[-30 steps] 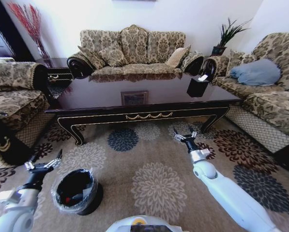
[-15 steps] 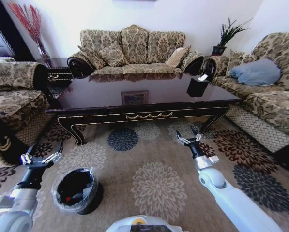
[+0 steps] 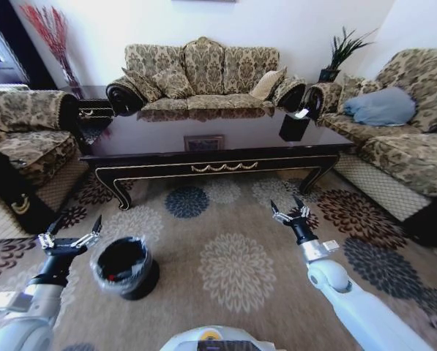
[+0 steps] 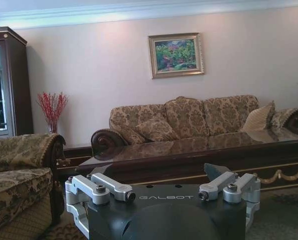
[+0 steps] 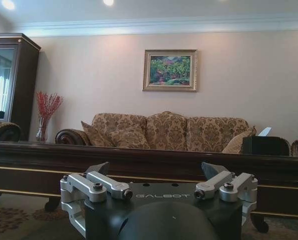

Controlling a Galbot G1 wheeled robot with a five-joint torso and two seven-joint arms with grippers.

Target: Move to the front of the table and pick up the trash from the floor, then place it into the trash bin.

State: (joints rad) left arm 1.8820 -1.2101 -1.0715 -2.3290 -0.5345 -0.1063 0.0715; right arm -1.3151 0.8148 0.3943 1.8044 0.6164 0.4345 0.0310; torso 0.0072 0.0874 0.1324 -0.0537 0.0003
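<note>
The robot is facing the long front of the surface [image 3: 214, 155], with the trash bin [image 3: 124, 265] sitting on the carpet on the near side of it, toward its left end. The left end effector [image 3: 70, 233] is hanging just beside the bin, fingers spread and holding nothing. The right end effector [image 3: 291, 212] is hovering over the carpet in front of the surface's right leg, fingers also spread and empty. Something reddish is showing inside the bin; no loose trash is visible on the open carpet. The risk, as I judge it, is the left arm clipping the bin's rim and tipping it. A reach under the surface could also be knocking the gilded apron.
</note>
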